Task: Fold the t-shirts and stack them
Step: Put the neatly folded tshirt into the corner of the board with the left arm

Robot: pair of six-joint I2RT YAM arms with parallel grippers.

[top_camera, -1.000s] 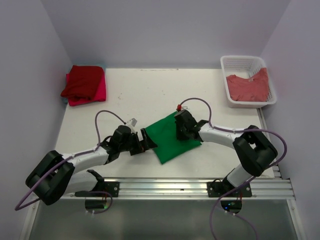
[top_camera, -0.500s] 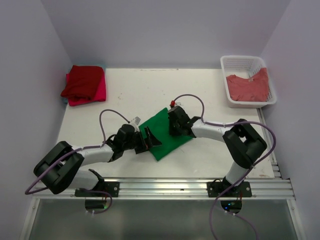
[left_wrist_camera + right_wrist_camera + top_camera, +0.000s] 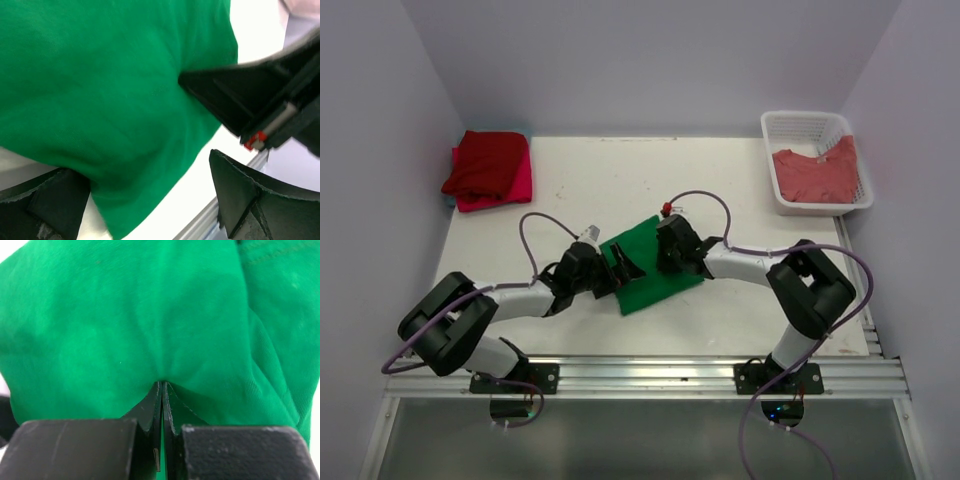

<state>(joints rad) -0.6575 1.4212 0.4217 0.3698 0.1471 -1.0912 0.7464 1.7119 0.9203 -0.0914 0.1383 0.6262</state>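
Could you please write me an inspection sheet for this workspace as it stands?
Surface: white table, both arms based at its near edge.
Job's things: green t-shirt folded, centre; red t-shirt folded atop pink t-shirt, left rear corner; salmon-red t-shirt in white lattice basket, right rear corner.
Clutter: nothing seen.
End effectors: left end effector open at the green t-shirt's left edge; right end effector shut on its cloth.
Cables: purple cables loop off both arms.
Surroundings: pale walls on three sides; metal rail along the near edge.

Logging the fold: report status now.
Left gripper open, straddling green t-shirt edge. Right gripper shut, pinching it. Grippers close together.
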